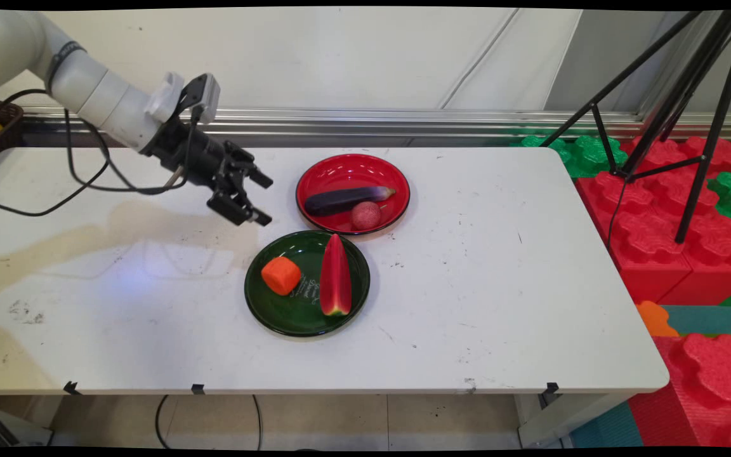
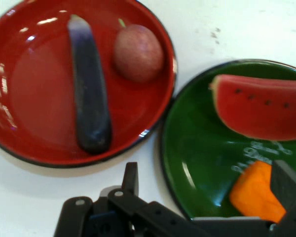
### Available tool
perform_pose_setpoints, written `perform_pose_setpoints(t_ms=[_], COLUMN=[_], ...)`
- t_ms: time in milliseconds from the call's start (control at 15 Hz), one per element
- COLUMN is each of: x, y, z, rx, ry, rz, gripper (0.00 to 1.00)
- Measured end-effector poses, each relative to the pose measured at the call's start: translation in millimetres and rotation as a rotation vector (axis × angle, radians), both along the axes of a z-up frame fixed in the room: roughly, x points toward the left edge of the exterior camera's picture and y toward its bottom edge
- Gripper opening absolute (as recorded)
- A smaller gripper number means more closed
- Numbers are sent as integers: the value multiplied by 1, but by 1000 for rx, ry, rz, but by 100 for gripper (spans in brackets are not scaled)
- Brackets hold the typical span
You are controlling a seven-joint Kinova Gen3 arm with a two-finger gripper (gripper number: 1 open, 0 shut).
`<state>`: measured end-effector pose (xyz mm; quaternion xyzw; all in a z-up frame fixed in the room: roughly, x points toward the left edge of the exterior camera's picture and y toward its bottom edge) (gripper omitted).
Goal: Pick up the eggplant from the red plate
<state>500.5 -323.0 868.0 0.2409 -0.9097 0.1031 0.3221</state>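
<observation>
Gripper (image 1: 265, 200) is held empty, fingers spread, above the table (image 1: 499, 304) just left of the red plate (image 1: 397, 178) and green plate (image 1: 264, 298), nothing touched.

Two plates, one red (image 1: 315, 174) and one green (image 1: 289, 317), carry four pieces of toy food: one eggplant (image 1: 345, 199), one reddish round fruit (image 1: 365, 215), one watermelon slice (image 1: 335, 276), one orange chunk (image 1: 281, 275).
</observation>
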Motion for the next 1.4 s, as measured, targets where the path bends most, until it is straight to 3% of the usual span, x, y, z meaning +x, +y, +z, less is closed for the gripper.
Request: perform_pose_setpoints(t_ms=[467,867,1400], x=[-4,-22,-51], y=[-57,-106,-138], z=[-16,-41,-72], rx=[-38,-32,11], ry=[-28,-48,-60], rz=[40,71,87], gripper=[100,100,100])
